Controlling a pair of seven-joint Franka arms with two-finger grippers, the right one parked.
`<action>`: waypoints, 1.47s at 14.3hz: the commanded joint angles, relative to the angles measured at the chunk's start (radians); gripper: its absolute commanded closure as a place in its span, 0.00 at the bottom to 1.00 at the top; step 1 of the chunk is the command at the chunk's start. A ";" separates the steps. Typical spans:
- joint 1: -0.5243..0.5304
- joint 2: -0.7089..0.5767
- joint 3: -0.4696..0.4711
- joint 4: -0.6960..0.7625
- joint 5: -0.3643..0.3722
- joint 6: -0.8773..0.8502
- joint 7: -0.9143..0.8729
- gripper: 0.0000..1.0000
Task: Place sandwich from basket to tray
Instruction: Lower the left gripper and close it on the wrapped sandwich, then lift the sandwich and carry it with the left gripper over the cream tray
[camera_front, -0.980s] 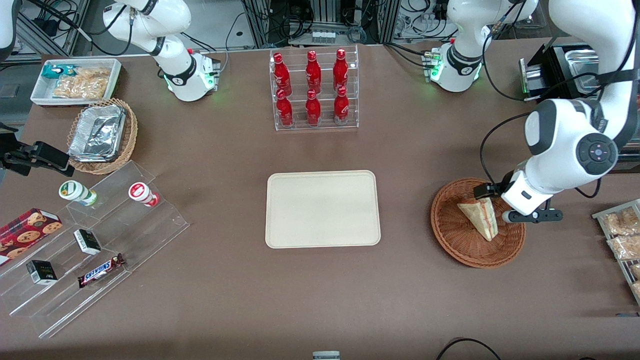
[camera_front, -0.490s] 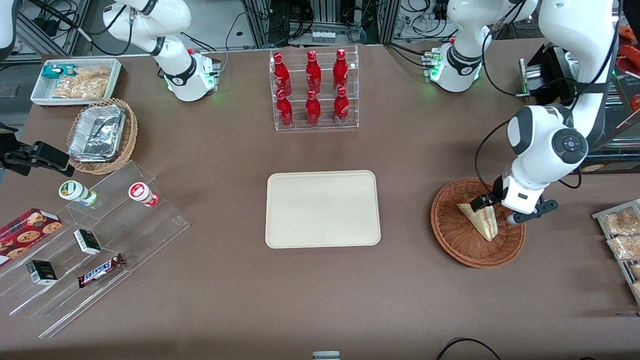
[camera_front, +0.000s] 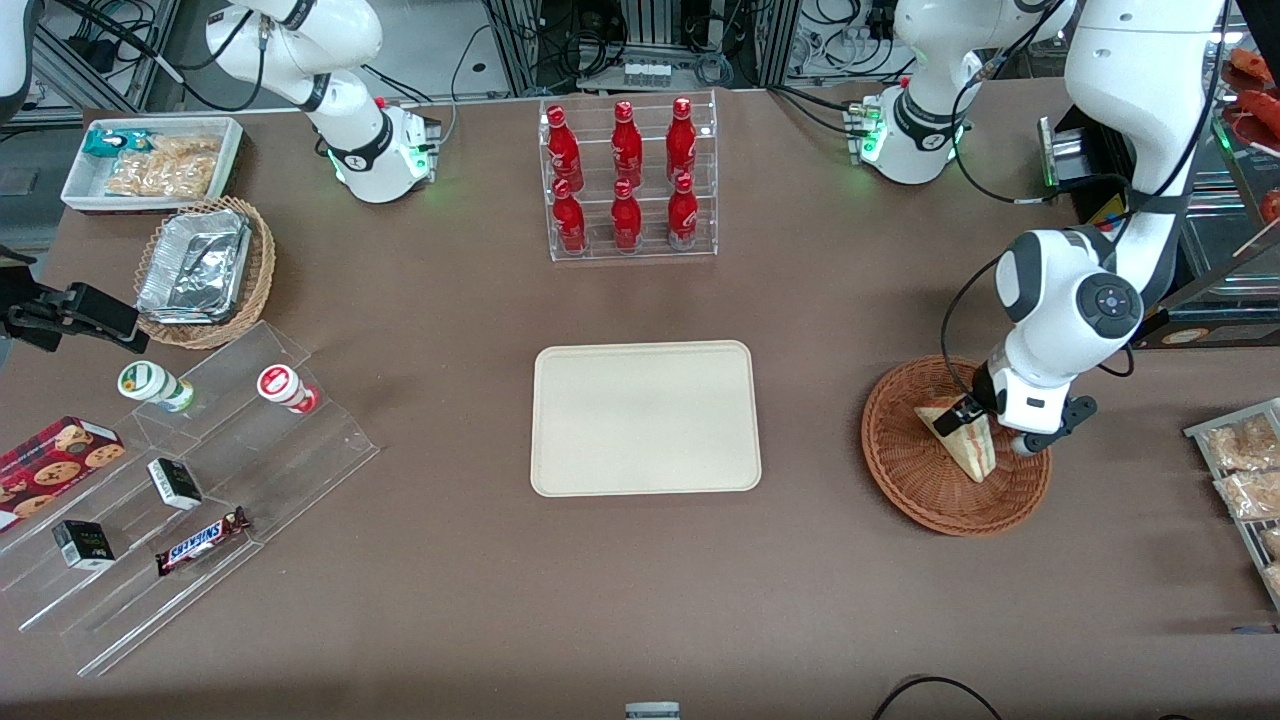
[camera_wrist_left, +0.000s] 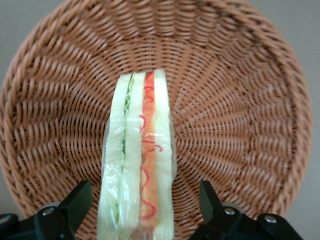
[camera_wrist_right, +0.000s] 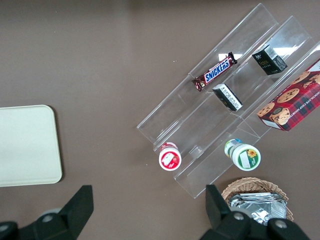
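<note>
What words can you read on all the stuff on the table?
"SNICKERS": on the chocolate bar lying on the clear stepped stand.
Red bottles, cookie box, small dark boxes and round-lidded cups: printing too small to read.
Sandwich in the basket, under the open gripper: no writing.

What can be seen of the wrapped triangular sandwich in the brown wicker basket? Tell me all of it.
The triangular wedge sandwich in clear wrap shows pale bread layers with green filling on one side and red-orange filling on the other. It stands on edge in the round reddish-brown woven basket, layered edge upward. The left arm's gripper is open and straddles it, one black finger on each side, neither visibly pressing it. It has not reached the cream tray.
</note>
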 joint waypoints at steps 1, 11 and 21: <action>0.001 0.006 -0.002 0.002 0.003 0.006 -0.035 0.73; -0.169 0.056 -0.011 0.420 0.053 -0.526 0.023 0.90; -0.574 0.336 -0.011 0.736 0.040 -0.571 -0.219 0.87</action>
